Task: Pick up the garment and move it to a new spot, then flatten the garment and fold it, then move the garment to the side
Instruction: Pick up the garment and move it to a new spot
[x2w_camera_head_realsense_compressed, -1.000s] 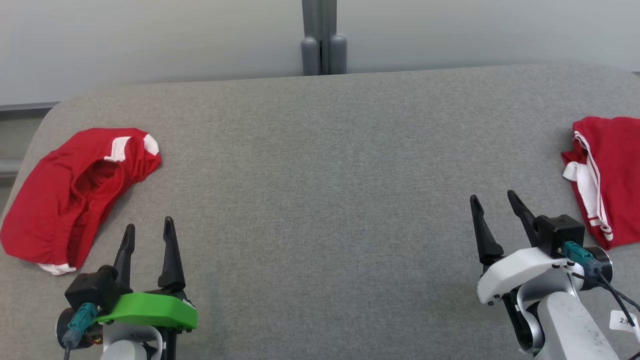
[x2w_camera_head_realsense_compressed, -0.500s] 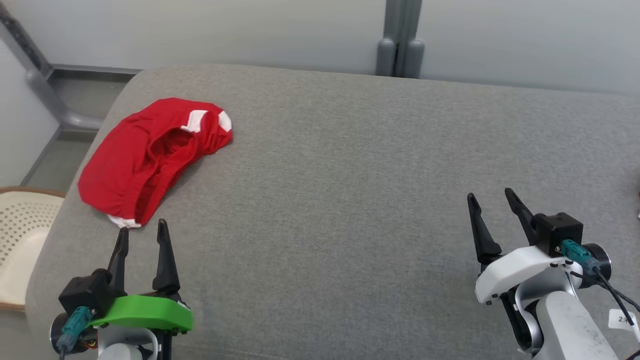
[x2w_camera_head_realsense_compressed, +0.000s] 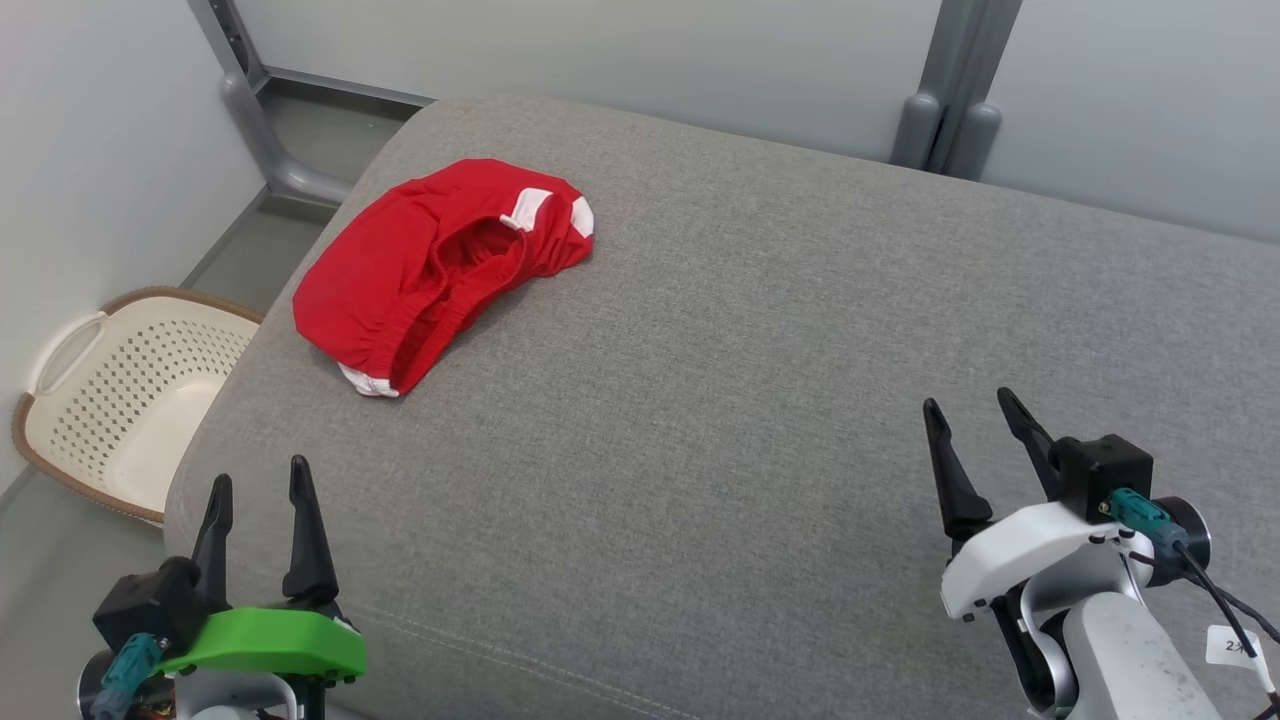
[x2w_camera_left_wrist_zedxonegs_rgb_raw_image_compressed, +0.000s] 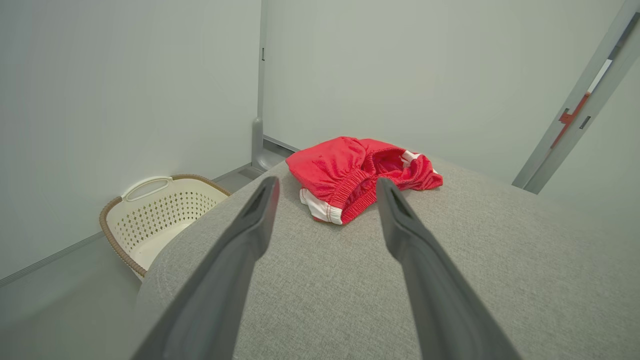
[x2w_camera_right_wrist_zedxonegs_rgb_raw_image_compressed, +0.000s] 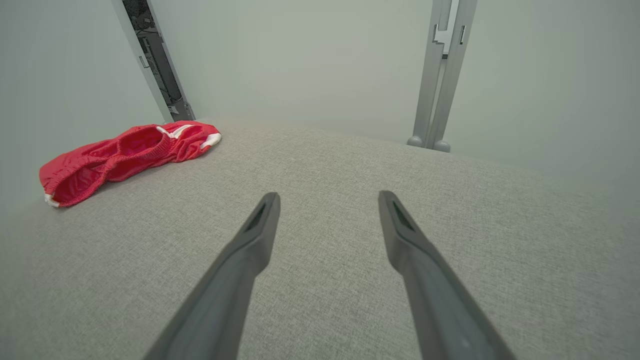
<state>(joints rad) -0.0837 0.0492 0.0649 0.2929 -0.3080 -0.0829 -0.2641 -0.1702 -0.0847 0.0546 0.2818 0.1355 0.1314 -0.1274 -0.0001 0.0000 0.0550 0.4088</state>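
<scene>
"Since nothing is lifted yet, where is the garment (x2w_camera_head_realsense_compressed: 440, 265)?"

"Bunched at the far left corner of the grey counter (x2w_camera_head_realsense_compressed: 750, 400), near the edge above the basket (x2w_camera_head_realsense_compressed: 130, 400) on the floor. It lies ahead of my left end effector (x2w_camera_head_realsense_compressed: 260, 472) and well apart from my right end effector (x2w_camera_head_realsense_compressed: 968, 400)."

"And how do the two stand?"

"Both spread wide and holding nothing, pointing out over the bare cloth top."

"So how would you make the pick a good one?"

"I judge the left arm should do it, being the nearer. I would come down on the near rim, where the elastic waistband (x2w_camera_left_wrist_zedxonegs_rgb_raw_image_compressed: 352, 187) and the white hem (x2w_camera_left_wrist_zedxonegs_rgb_raw_image_compressed: 320, 210) bulge up, because a raised fold gives something to close on. Pinching flat cloth would likely slip, or catch the counter's cover too. I would take both layers and lift straight up until the cloth hangs free. Then I would carry it toward the middle, where both arms can reach to flatten it. Dragging it along that edge risks dropping it into the basket."
</scene>
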